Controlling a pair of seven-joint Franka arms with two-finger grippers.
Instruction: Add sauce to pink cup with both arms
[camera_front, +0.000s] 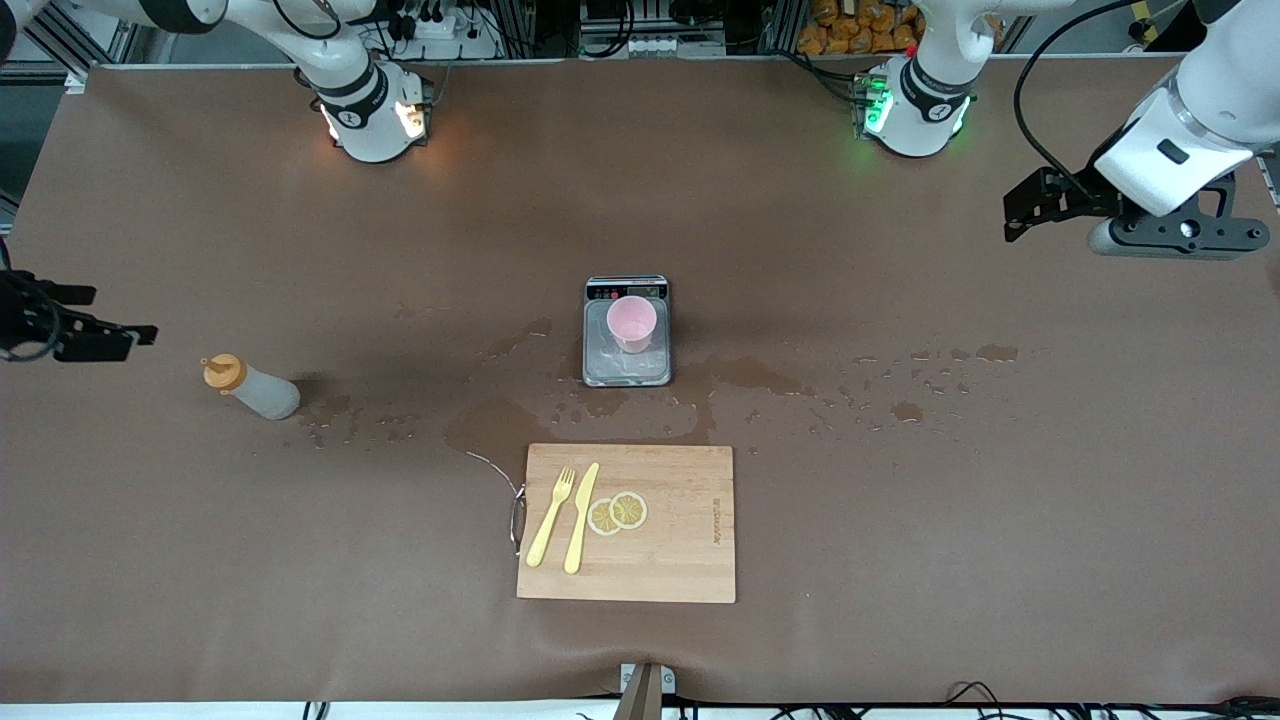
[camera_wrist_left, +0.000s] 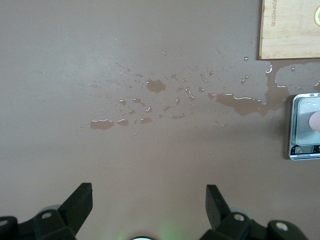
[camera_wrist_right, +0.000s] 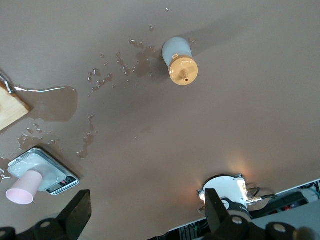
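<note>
We are seeing the pink cup (camera_front: 632, 322) standing upright on the plate of a small scale (camera_front: 627, 332) at the middle of the bench (camera_front: 900, 520). The sauce bottle (camera_front: 252, 387) is standing well apart from it toward the right arm's end, orange cap up, with nothing gripping it. Nearer the front camera than the scale, a wooden cutting board (camera_front: 680, 560) is carrying a yellow fork (camera_front: 551, 516), a yellow knife (camera_front: 581, 517) and two lemon slices (camera_front: 617, 512). Spilled liquid (camera_front: 760, 376) is wetting the bench around the scale.

The left pincer (camera_wrist_left: 149, 200) is hanging over the bare bench at the left arm's end, fingers spread wide and empty. The right pincer (camera_wrist_right: 147, 205) is hanging over its own end of the bench, near the sauce bottle, likewise spread wide and holding nothing.
</note>
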